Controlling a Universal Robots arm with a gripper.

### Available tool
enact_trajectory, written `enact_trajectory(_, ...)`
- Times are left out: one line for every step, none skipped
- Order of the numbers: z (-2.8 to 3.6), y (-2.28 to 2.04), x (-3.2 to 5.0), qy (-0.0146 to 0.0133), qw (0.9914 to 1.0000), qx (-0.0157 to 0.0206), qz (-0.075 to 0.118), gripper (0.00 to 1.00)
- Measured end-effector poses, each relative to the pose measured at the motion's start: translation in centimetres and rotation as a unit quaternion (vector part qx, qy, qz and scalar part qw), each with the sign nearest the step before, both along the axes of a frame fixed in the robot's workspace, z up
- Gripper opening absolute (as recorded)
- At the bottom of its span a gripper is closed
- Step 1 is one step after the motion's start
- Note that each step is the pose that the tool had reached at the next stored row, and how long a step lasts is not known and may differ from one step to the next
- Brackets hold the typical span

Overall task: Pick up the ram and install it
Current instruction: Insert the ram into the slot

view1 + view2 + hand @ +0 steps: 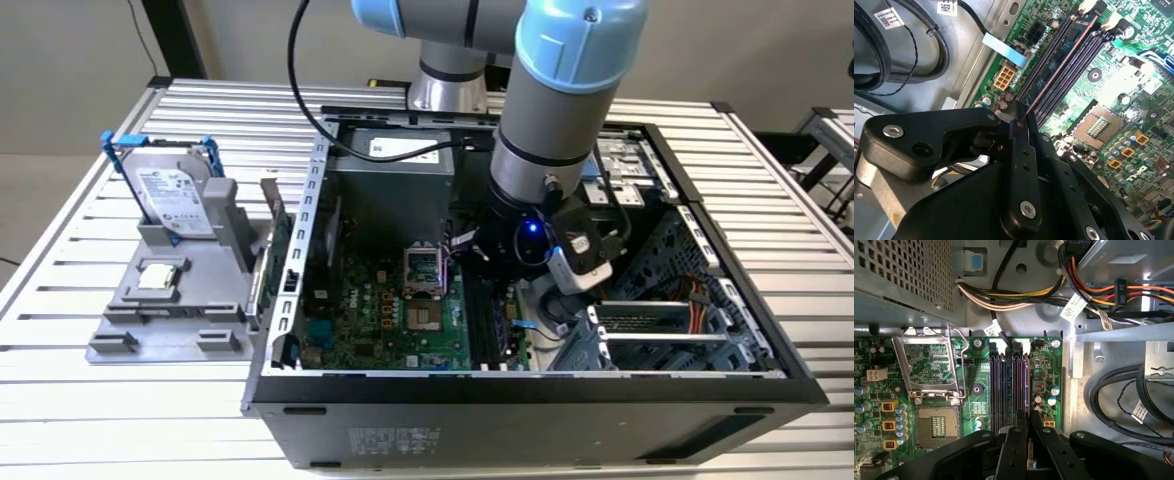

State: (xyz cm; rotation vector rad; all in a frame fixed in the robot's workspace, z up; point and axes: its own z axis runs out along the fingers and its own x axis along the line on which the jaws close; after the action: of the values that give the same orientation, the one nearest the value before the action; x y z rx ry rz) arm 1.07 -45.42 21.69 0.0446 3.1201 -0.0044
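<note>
Our gripper (1024, 117) is clenched on the ram (1059, 65), which stands edge-on in a black slot (1004, 385) near the motherboard's (934, 365) edge; we judge it needs straight, even pressing.

Exterior view is evenly lit, kinda soft overall; the table (80, 400) slats catch mild sheen and the case (534, 400) interior sits in shadow; a small blue LED glows on the arm; second wrist view has blown-out glare on the motherboard (1134, 80); the black gripper (1021, 130) up close looks dark.
</note>
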Motion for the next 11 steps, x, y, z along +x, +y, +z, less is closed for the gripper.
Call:
enact_trajectory(-0.11,0.0,0.0,0.0,1.0,0.0001,0.0,0.0)
enact_trajectory(-0.27,0.0,0.0,0.0,1.0,0.0,0.0,0.0)
enact_trajectory(-0.44,0.0,0.0,0.0,1.0,-0.0002,0.0,0.0)
enact_trajectory(-0.58,0.0,0.0,0.0,1.0,-0.0001,0.0,0.0)
enact_trajectory(-0.64,-0.01,0.0,0.0002,1.0,-0.0002,0.0,0.0)
enact_trajectory(-0.64,-0.01,0.0,0.0012,1.0,-0.0002,0.0,0.0)
enact_trajectory(-0.64,-0.01,0.0,0.0012,1.0,-0.0002,0.0,0.0)
enact_trajectory(-0.64,-0.01,0.0,0.0012,1.0,-0.0002,0.0,0.0)
enact_trajectory(-0.65,-0.01,0.0,0.0012,1.0,-0.0002,0.0,0.0)
enact_trajectory(-0.65,0.0,0.0,0.0012,1.0,-0.0001,0.0,0.0)
enact_trajectory(-0.65,0.0,0.0,0.0012,1.0,-0.0001,0.0,0.0)
